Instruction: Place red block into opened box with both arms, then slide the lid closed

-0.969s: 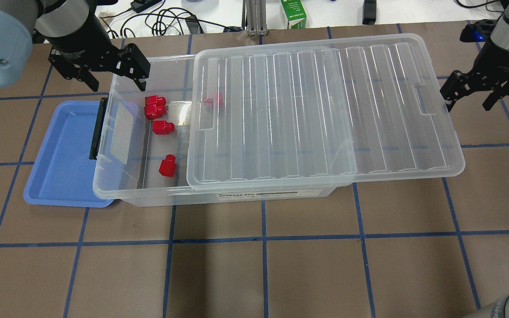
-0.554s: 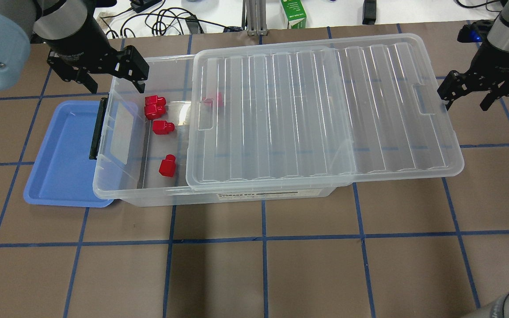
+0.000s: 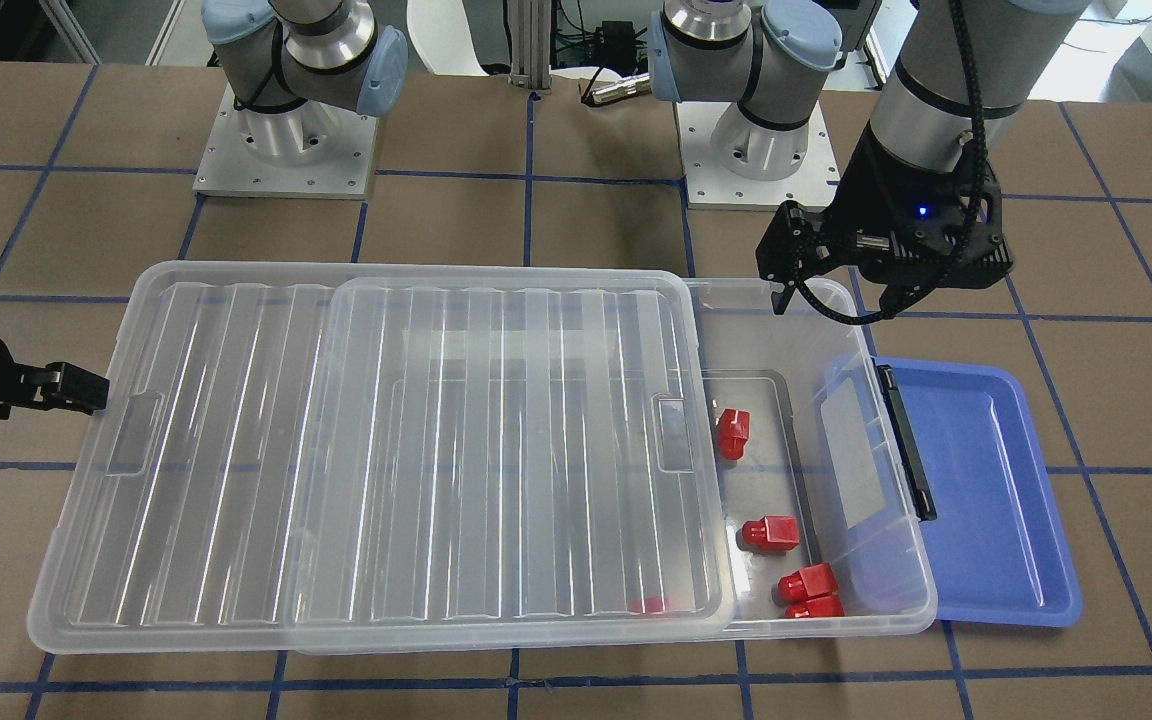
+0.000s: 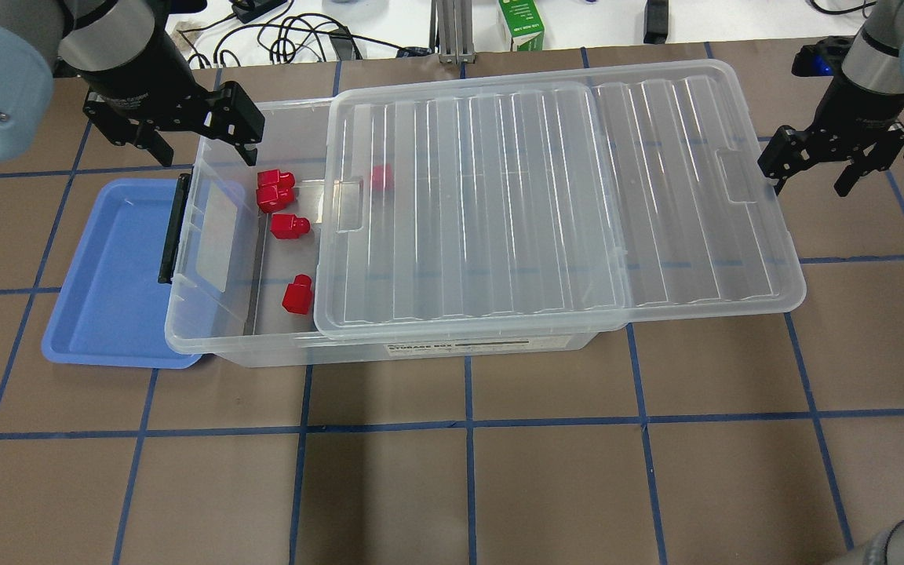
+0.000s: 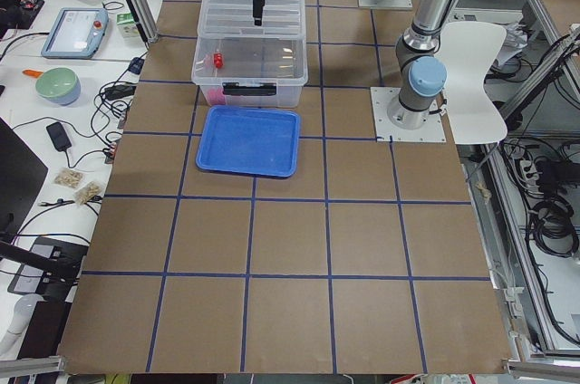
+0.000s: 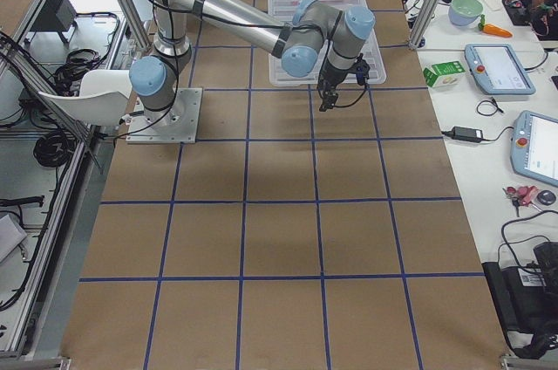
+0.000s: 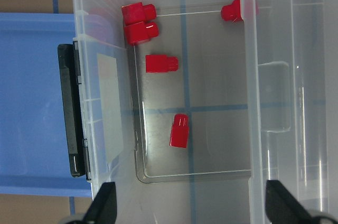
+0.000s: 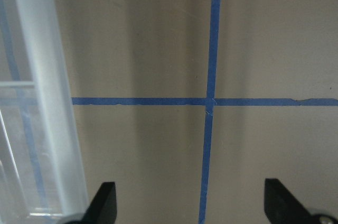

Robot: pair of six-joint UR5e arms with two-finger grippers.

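Currently on the closing step, by my read.

- Four blocks [image 4: 296, 296] lie on the floor of the box [image 4: 421, 349], in the uncovered end by the black bar [image 4: 173, 229]. A fifth block [image 4: 380, 176] shows through the lid [image 4: 515, 204], just under its leading edge.
- Lid covers most of the box and overhangs the other end. Tray [image 4: 107, 298] sits just beside the bar end.
- Right gripper [image 4: 809, 184]: fingers spread, nothing held, at the lid's overhanging short end by the notch [image 4: 734, 176]. One finger looks pressed against the lid's edge, but the angle is poor there and I can't swear to contact.
- Left gripper [image 4: 205, 153]: fingers spread as well, empty, hanging over the box's far corner at the bar end.

What could go wrong:
- One finger at one spot is all that steers the lid. Any offset from the midline could yaw it and wedge it on the rim.
- Finger may ride over or under the thin lip and lose the lid.
- Left gripper hangs over the stretch the lid has yet to cover. If it is low enough, the lid runs into it.
- Friction could drag the whole box toward the tray instead of the lid sliding across the box.
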